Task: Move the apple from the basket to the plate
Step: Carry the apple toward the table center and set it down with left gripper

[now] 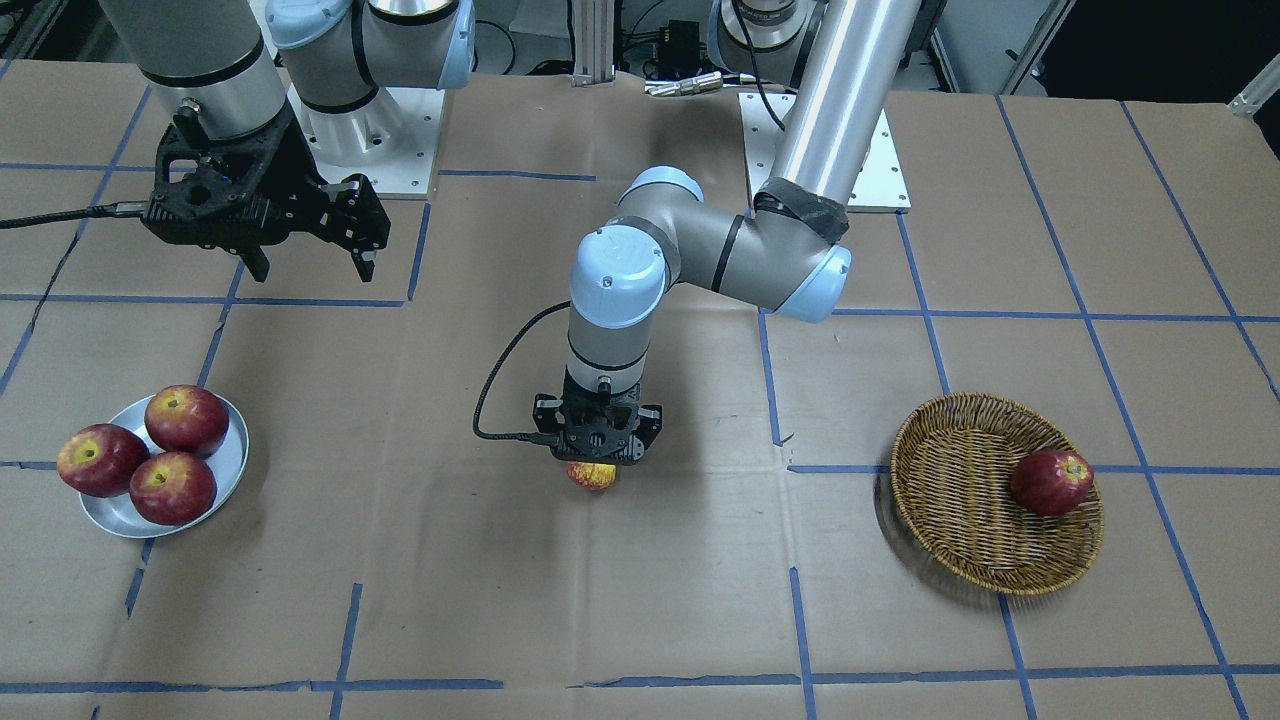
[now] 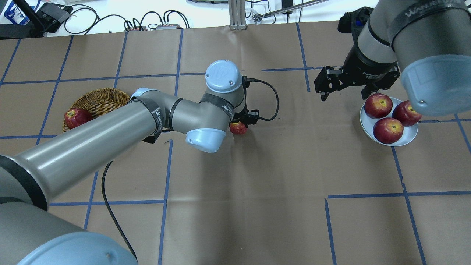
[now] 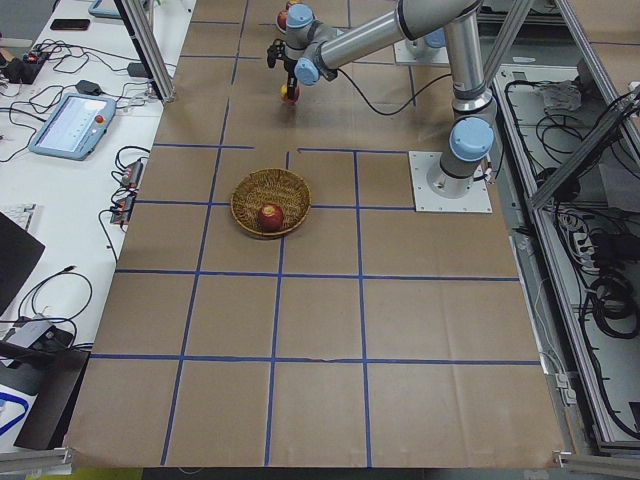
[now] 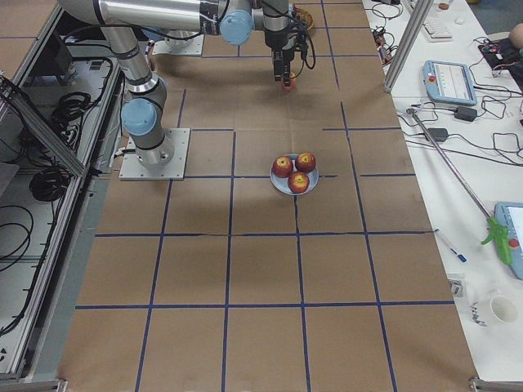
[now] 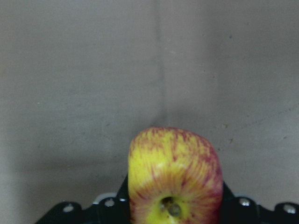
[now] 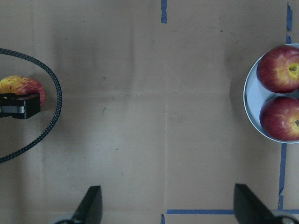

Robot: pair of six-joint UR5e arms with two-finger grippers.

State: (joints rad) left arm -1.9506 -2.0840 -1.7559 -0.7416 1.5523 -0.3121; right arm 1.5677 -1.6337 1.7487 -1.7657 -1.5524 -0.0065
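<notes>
While in the left hand (image 1: 596, 464), the apple (image 5: 174, 177) stem-up, axis vertical.

The left arm (image 1: 700, 250) is stretching forward, the left gripper (image 1: 597, 461) pointing straight down, fingers clamping the apple (image 1: 591, 479). The right gripper (image 1: 314, 268) is hovering with fingers spread apart.

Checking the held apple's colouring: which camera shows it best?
Left wrist-mounted: the apple sits close, yellow streaks and stem plain. Front-facing and overhead show a sliver under the left gripper; right wrist shows it partly hidden; side views, tiny.
</notes>
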